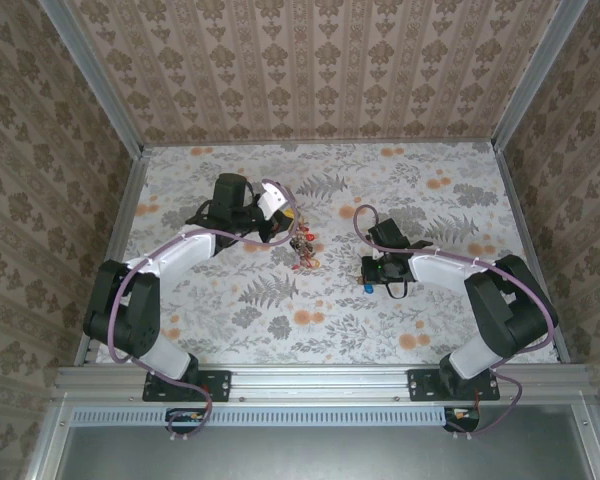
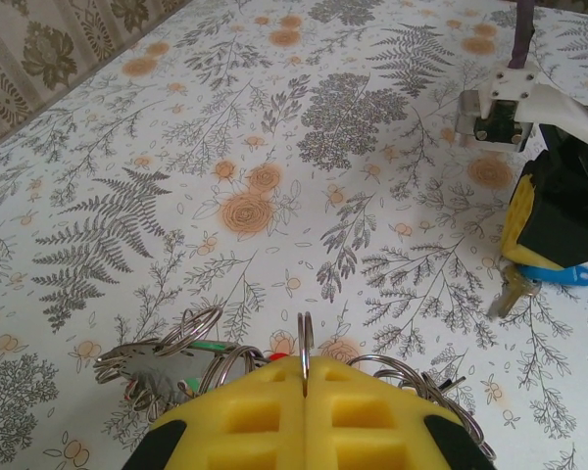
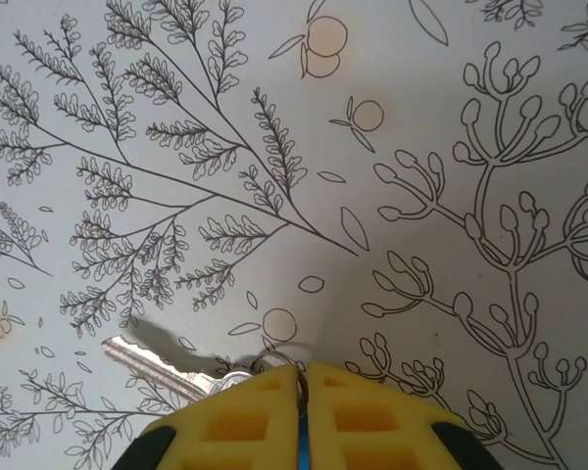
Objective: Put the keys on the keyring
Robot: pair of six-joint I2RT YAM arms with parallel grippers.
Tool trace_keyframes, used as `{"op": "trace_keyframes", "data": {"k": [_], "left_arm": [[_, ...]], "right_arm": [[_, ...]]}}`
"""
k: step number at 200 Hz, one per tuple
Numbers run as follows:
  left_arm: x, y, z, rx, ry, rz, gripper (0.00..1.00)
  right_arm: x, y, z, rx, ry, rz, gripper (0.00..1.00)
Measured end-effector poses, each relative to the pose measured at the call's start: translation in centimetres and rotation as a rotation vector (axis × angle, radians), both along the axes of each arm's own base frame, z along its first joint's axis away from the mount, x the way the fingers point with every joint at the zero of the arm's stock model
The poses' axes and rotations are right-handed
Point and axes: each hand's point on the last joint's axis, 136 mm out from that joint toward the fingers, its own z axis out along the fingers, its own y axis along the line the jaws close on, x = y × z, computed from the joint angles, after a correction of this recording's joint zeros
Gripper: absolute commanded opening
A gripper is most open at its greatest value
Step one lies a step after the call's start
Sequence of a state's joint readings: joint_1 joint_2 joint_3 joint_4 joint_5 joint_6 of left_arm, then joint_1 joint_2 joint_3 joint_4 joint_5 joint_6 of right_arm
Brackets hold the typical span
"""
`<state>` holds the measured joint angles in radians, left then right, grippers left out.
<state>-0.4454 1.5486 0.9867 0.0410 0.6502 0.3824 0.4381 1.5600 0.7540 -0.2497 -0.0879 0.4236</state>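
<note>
Aligning matters: the ring [image 2: 305, 341] is pinched upright by the closed left gripper [image 2: 305, 377], the key [image 3: 152, 360] is at the slightly open right gripper [image 3: 300, 380]; its hole should be met squarely.

My tabletop [image 1: 380, 330] is white, printed with grey ferns and leaves and dotted with orange blossoms. The walls [image 1: 310, 70] wear beige-and-brown damask wallpaper. The left pincer [image 2: 305, 370] has bright yellow, waffle-patterned pads on black (the right pincer [image 3: 300, 380] matches it). The 2 arms [image 1: 180, 250] are white and black, each trailing a purple cable [image 1: 356, 222]. The keyring [image 2: 305, 338] is silver wire, with red and green bits among grey metal. Of the keys [image 3: 152, 358], 1 has a blue tag and a silver blade. The frame rail [image 1: 320, 380] is plain grey.
</note>
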Motion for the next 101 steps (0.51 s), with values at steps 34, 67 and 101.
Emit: {"op": "trace_keyframes", "data": {"k": [34, 67, 101], "left_arm": [[-0.2, 0.1, -0.1, 0.005, 0.0, -0.003, 0.0], [-0.2, 0.1, -0.1, 0.005, 0.0, -0.003, 0.0], [-0.2, 0.1, -0.1, 0.006, -0.002, -0.005, 0.0]], "right_arm": [[-0.3, 0.2, 0.0, 0.01, 0.021, 0.007, 0.19], [-0.4, 0.8, 0.1, 0.04, 0.035, 0.022, 0.16], [-0.4, 1.0, 0.3, 0.051, 0.038, 0.028, 0.14]]}}
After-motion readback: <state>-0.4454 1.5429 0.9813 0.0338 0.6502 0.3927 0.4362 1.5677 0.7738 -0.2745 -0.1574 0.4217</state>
